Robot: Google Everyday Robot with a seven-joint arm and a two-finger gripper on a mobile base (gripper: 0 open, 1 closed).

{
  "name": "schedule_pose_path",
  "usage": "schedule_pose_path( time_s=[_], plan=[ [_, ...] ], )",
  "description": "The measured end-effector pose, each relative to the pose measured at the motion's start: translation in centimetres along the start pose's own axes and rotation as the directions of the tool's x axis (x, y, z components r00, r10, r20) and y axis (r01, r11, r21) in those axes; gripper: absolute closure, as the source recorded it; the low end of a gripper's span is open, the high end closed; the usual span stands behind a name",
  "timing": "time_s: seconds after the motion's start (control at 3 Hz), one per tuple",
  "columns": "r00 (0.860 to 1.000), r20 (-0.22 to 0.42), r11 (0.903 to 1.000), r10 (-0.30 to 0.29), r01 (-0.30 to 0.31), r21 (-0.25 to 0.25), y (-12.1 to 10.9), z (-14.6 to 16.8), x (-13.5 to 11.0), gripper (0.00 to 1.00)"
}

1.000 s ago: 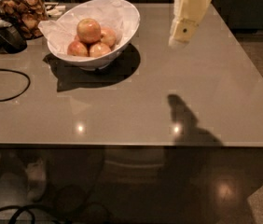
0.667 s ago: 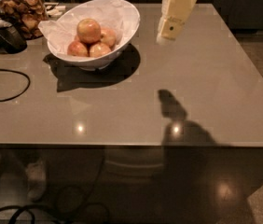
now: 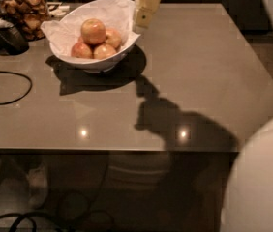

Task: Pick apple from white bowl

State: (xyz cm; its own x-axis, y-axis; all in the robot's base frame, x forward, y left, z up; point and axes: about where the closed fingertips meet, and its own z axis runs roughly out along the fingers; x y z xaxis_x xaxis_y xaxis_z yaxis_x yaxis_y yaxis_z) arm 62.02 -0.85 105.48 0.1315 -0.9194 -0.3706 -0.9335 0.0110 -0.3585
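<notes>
The white bowl [image 3: 96,62], lined with crumpled white paper, stands at the back left of the grey table. Several apples lie in it. The apple [image 3: 93,31], red-orange over yellow and the largest, sits on top of the pile toward the back. Three smaller apples lie around it. My gripper [image 3: 146,6] hangs down from the top edge of the view, just right of the bowl's rim and above table level. It holds nothing that I can see.
A glass jar of brown snacks [image 3: 26,11] stands at the back left behind the bowl. A black cable [image 3: 10,88] loops on the table's left side. A dark device [image 3: 1,35] lies by the jar. A white robot part [image 3: 262,178] fills the lower right corner.
The gripper has moved left toward the bowl's right rim. The view of the table is unchanged, and the arm's shadow has grown and shifted left.
</notes>
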Motion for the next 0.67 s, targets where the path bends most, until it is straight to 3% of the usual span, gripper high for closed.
schedule_pose_path(
  time_s=[0.33, 0.67],
  plan=[
    [1.000, 0.020, 0.9996, -0.001, 0.001, 0.027, -0.9, -0.2, -0.6, 0.00],
    [0.999, 0.044, 0.9989, -0.027, 0.025, 0.041, -3.0, 1.8, -2.2, 0.00]
  ],
)
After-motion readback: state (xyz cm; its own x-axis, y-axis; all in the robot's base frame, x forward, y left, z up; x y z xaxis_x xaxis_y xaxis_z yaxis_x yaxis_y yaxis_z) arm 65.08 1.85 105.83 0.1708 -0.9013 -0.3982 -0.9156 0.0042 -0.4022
